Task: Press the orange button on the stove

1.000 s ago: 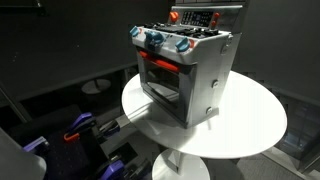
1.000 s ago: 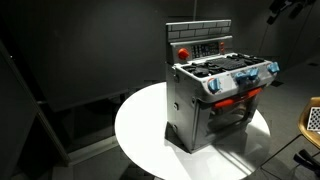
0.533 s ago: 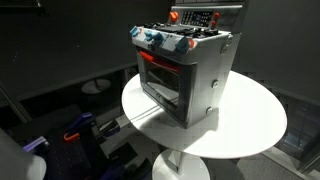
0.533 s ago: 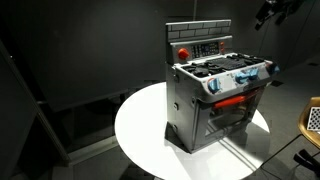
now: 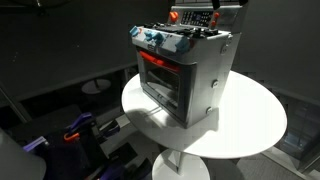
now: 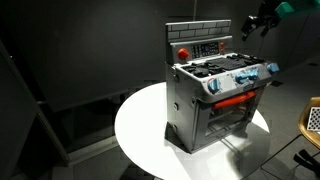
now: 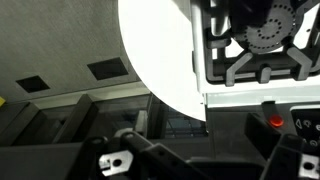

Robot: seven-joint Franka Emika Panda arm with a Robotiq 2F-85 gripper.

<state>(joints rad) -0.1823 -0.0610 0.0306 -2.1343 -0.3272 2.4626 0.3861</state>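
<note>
Finds the tool (image 6: 255, 22) shifted toward 9 o'clock and a little lower than a second ago, closer to the stove (image 6: 215, 95) yet clearly apart from it, hanging at about 2 o'clock from the raised back panel (image 6: 198, 42). Catches the same tool newly poking in at the top edge of an exterior view (image 5: 214, 6), at roughly 12 o'clock over the back panel (image 5: 195, 17), a spot bare half a second back. Leaves the stove (image 5: 185, 75) unmoved, standing upright on the round white surface (image 5: 250, 125), with blue knobs (image 5: 160, 40) along the front and the red-glowing door (image 5: 160, 72) below them. Places the orange button (image 6: 183, 52) at the 3 o'clock end of the back panel in both exterior views (image 5: 174, 16), untouched, with open air between it and the tool. Looks down through the wrist view onto the surface (image 7: 155, 50) and the stove (image 7: 215, 85) top, with a black burner grate (image 7: 262, 58) toward 2 o'clock and the orange button (image 7: 277, 122) just below it at 4 o'clock. Shows the tool (image 7: 200, 158) along the bottom edge there, its dark fingers (image 7: 112, 160) spread well apart at 7 and 5 o'clock, gripping nothing.
</note>
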